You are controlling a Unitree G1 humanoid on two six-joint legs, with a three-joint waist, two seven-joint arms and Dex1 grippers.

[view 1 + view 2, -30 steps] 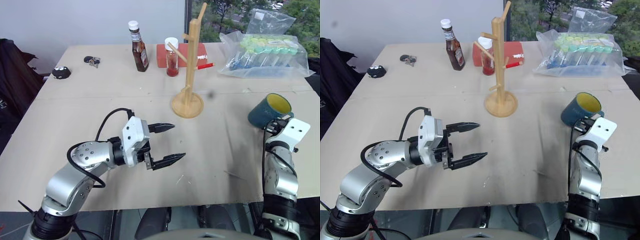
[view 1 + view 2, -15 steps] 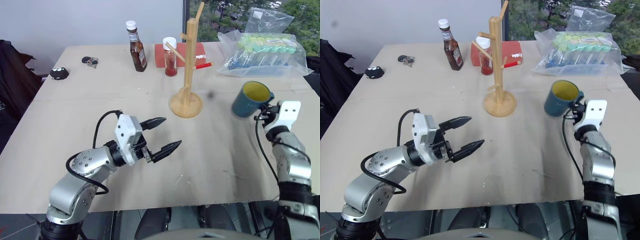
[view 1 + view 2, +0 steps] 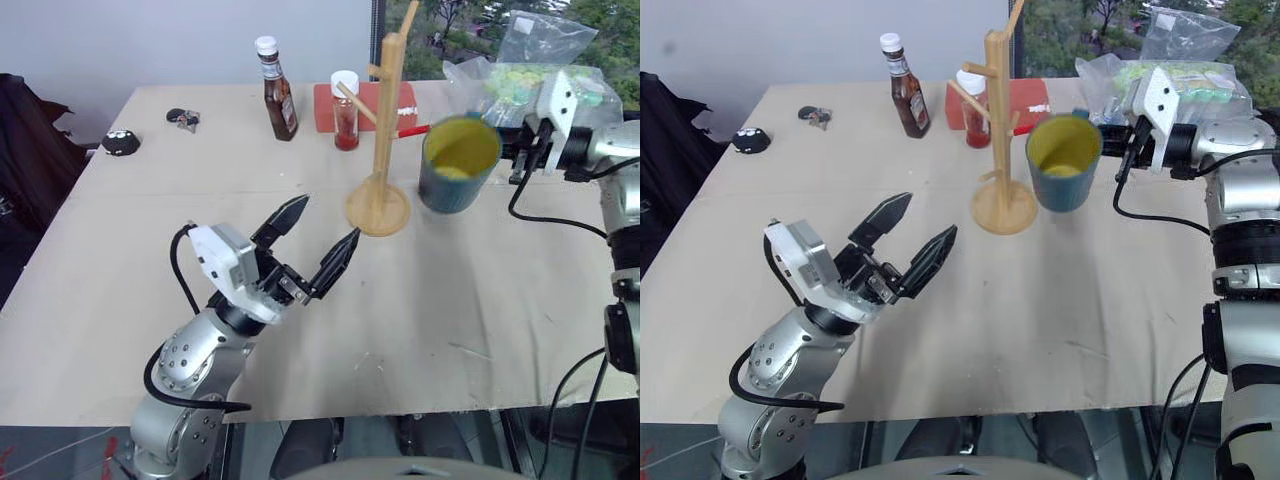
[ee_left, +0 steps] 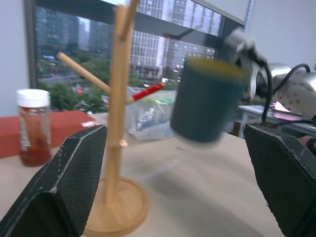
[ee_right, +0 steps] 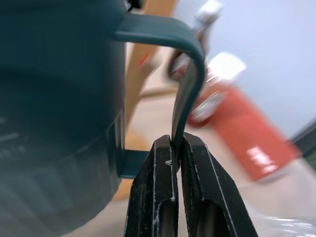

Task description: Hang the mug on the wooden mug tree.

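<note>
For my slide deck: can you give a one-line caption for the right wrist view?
Right pincer shut on the loop handle of the teal mug, with the wooden mug tree just behind.

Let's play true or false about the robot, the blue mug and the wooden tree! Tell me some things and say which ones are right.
1. The right gripper pinches the mug by its handle. True.
2. The mug already hangs on a peg of the wooden mug tree. False: it is held in the air beside the tree, on no peg.
3. The left gripper is open and holds nothing. True.
4. The mug is red inside. False: its inside is yellow.
5. The brown sauce bottle lies on its side. False: it stands upright at the far side of the table.
</note>
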